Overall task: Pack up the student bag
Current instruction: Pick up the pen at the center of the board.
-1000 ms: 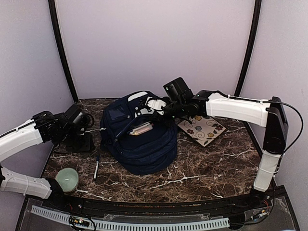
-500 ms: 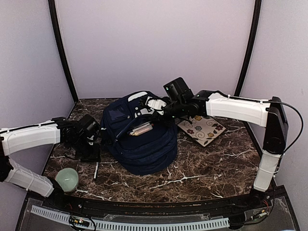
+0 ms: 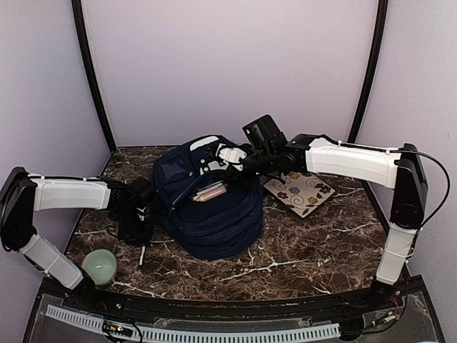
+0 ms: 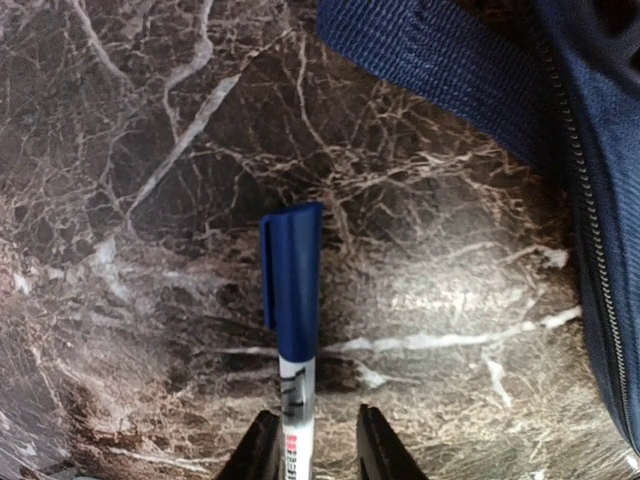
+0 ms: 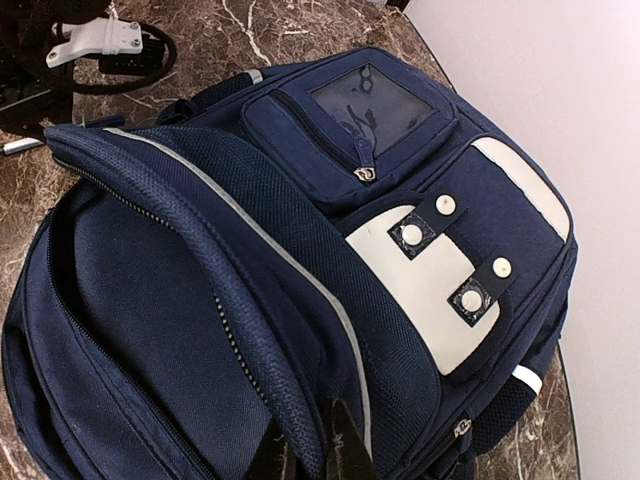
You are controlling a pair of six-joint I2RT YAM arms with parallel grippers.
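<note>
While my right gripper (image 5: 310,455) is clenched on the open flap edge of the bag (image 3: 211,214), which lies mid-surface (image 3: 300,243), my left gripper (image 4: 312,450) hangs parted astride a blue-capped pen (image 4: 292,300) beside it.

You're facing a dark brown marble-patterned tabletop with white veins (image 3: 300,250), boxed in on three sides by plain pale lilac walls (image 3: 228,71). Two thin black posts (image 3: 89,71) rise from its back corners. The light is soft and even, leaving a faint sheen on the stone.
</note>
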